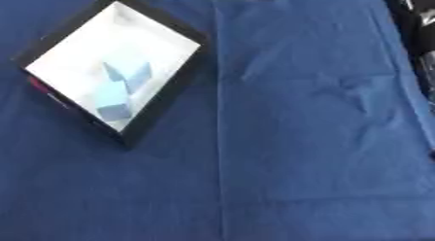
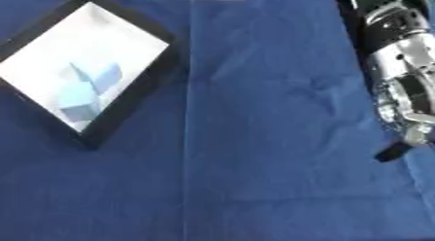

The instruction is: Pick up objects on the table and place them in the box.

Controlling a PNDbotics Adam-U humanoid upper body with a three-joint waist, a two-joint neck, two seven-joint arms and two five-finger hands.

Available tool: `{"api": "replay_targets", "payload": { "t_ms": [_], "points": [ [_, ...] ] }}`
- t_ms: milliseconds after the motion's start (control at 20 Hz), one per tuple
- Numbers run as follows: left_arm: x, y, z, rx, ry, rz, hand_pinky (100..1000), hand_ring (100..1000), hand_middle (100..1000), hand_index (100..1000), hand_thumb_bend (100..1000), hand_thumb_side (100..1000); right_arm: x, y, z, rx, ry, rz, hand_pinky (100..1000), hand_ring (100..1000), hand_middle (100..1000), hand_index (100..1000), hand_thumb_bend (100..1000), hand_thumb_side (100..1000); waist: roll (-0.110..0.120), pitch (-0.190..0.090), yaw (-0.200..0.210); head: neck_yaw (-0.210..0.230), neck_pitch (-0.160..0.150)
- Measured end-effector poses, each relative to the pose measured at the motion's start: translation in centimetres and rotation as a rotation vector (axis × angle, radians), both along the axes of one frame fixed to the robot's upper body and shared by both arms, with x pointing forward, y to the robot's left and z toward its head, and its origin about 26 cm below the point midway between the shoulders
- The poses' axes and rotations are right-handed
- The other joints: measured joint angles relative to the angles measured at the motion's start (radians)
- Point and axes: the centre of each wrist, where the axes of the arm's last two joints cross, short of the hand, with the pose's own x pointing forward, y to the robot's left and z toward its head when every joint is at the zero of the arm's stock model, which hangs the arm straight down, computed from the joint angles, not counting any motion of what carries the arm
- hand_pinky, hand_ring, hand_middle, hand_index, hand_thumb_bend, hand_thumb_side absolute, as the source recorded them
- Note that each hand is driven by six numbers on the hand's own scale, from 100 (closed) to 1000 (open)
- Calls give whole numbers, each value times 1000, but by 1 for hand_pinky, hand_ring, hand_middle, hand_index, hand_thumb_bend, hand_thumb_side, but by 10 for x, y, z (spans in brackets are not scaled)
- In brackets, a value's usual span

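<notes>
A box with a black rim (image 1: 167, 93) and a white inside lies turned like a diamond at the upper left of the table. Inside it lie pale blue blocks (image 1: 119, 87), leaning on each other near its lower corner. My right arm (image 2: 399, 65), black and silver, comes down the right edge of the right eye view. Its hand (image 2: 393, 151) is out of view. My left hand shows in neither view.
A dark blue cloth (image 1: 297, 138) covers the whole table, with a straight crease down its middle and soft wrinkles at the right. A small red bit (image 1: 36, 84) shows against the box's outer lower-left wall.
</notes>
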Motion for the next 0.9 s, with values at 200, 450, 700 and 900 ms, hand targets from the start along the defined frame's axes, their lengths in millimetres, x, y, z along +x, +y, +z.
{"api": "replay_targets", "payload": {
  "t_ms": [200, 450, 700, 900],
  "points": [
    [0, 0, 0, -3, 4, 0, 656, 1000, 906, 660, 100, 604, -1, 42, 3, 20, 14, 92, 777, 658, 460, 572, 109, 100, 0, 0, 9, -9, 0],
    [2, -1, 3, -4, 6, -6, 656, 1000, 908, 660, 100, 604, -8, 82, 7, 25, 5, 184, 768, 655, 460, 571, 120, 100, 0, 0, 23, -25, -10],
    [5, -6, 5, -15, -2, -21, 655, 1000, 908, 660, 100, 605, -12, 115, -1, 11, 11, 240, 774, 655, 460, 570, 100, 100, 0, 1, 58, -55, -18],
    [9, -13, 8, -24, -4, -50, 654, 1000, 909, 659, 100, 608, -13, 137, -15, -19, 29, 258, 789, 658, 459, 571, 100, 100, 0, 1, 93, -84, -17]
  ]
}}
